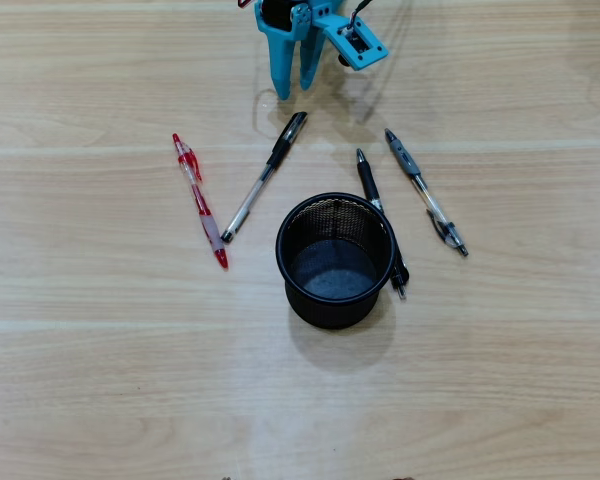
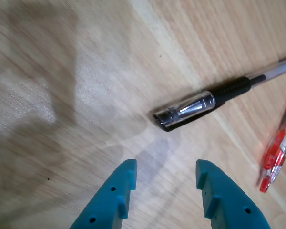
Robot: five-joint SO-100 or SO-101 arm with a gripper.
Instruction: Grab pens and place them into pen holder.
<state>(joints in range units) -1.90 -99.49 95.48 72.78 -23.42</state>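
Nothing has yet been placed: the black mesh pen holder (image 1: 335, 260), at centre of the overhead view, is seen empty; the teal gripper (image 1: 294, 87), at top, is spread and holds nothing; all four pens lie on the table, the black-capped clear pen (image 1: 265, 176) nearest it.

The overhead view shows four pens: one red and clear pen (image 1: 200, 201), one clear pen with a black cap (image 1: 263, 177), one black pen (image 1: 372, 186) and one grey and clear pen (image 1: 426, 192). There is one black mesh pen holder (image 1: 335, 208). One teal claw (image 1: 293, 88) is present.
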